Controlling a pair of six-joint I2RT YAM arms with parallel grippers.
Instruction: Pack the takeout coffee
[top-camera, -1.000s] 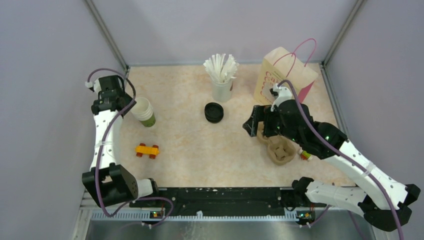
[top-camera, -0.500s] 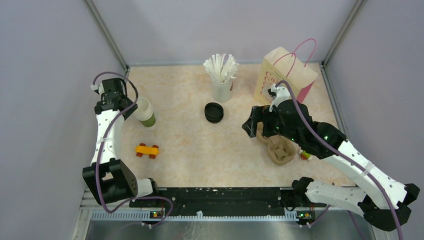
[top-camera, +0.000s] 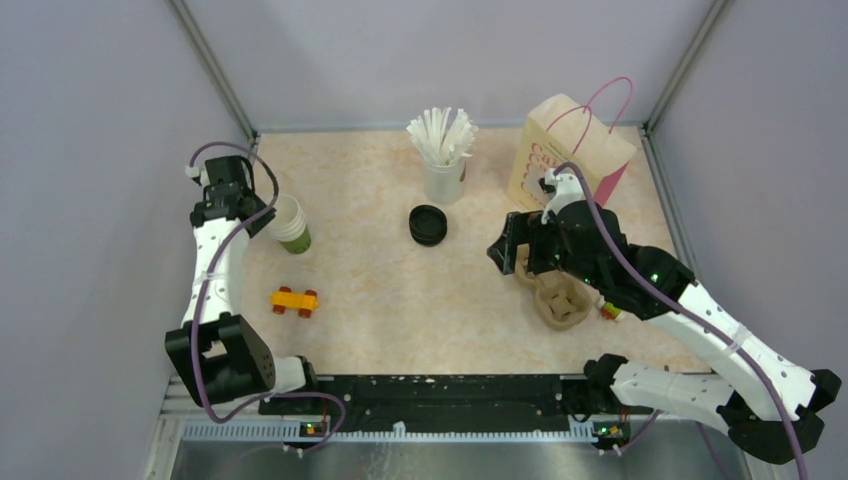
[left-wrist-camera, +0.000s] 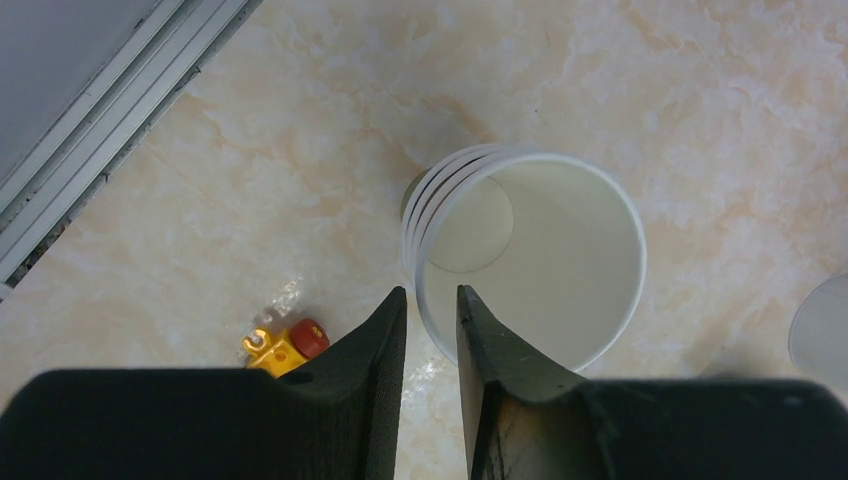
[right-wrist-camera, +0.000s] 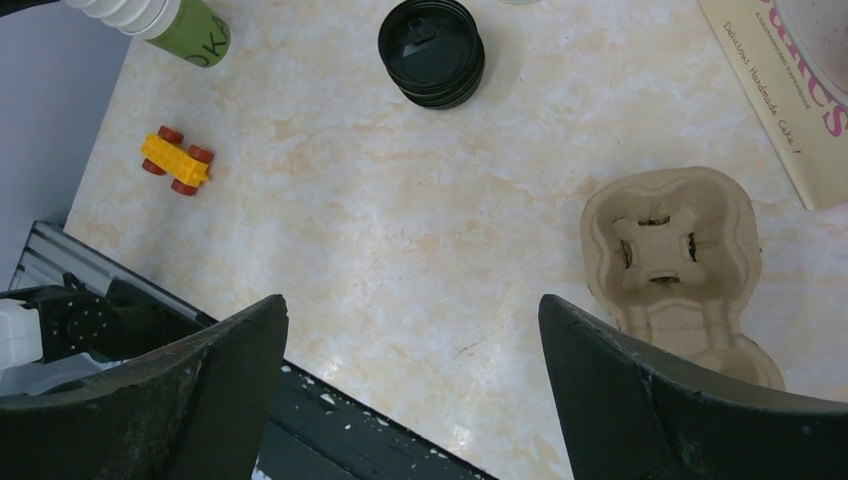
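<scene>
Shows the left gripper (left-wrist-camera: 430, 295) drawn down to a thin slot across the rim of the top cup in the stack of paper cups (left-wrist-camera: 530, 250), one finger outside the wall and one inside. Hard to tell from the wrist view whether the fingers already pinch the paper or sit just shy of it.

Suggests a grab at a lidless cup from the stack. Leaves the stack of black cup lids standing alone mid-table, well apart from both arms, with packing not yet begun.

Shows the right gripper (right-wrist-camera: 412, 305) spread wide and holding nothing, poised above the table (top-camera: 400, 290) just beside the cardboard cup carrier (right-wrist-camera: 670, 250).

Compared with a second earlier: left wrist lowered slightly and settled over the stack, with the fingers much closer together. Right arm almost unchanged, with only a slight shift. Black lids, carrier, paper bag (top-camera: 565, 150) and yellow toy car (top-camera: 294, 300) all in the same places.
</scene>
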